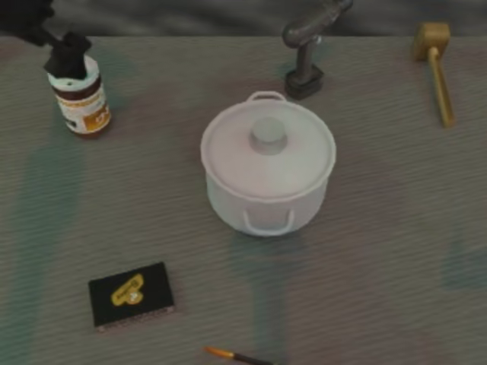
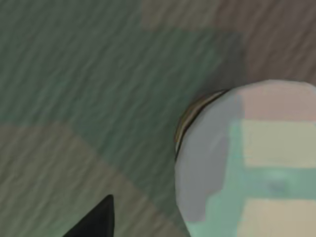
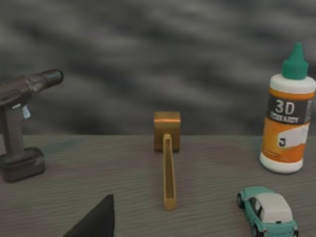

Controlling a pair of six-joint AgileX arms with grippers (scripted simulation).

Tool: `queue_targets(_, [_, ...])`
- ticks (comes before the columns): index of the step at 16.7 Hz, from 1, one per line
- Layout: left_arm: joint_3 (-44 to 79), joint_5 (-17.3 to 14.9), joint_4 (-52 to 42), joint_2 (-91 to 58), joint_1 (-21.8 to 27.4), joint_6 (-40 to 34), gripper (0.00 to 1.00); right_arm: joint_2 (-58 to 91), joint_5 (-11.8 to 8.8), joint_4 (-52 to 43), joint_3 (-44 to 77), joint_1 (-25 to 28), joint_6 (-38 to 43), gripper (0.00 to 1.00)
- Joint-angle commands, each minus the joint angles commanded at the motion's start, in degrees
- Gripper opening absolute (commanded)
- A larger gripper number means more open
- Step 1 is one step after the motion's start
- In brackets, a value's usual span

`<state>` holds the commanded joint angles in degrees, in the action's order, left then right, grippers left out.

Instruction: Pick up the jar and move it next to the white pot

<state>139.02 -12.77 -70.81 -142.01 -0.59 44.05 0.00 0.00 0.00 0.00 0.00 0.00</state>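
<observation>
Left end effector (image 1: 67, 55) over round-lidded jar (image 1: 81, 97)

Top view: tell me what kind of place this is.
Probably a simulated tabletop test bench, not a real kitchen or workshop: unrelated things share one striped table, a white pot, a power drill and a wooden mallet, with a jar under the left hand.

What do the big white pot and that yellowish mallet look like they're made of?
The white pot looks like enamelled or painted metal: smooth, evenly white, with a grey knob. The mallet looks like wood: uniform tan-gold head and handle, matt. Both are rendered, so this is only a guess.
</observation>
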Motion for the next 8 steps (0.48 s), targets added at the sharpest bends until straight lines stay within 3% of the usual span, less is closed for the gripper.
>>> queue_targets(8, [2.6,0.1,-2.4,-4.5,0.1,0.8,1.00,0.0,0.0,0.0,0.0,0.0,0.0,1.00])
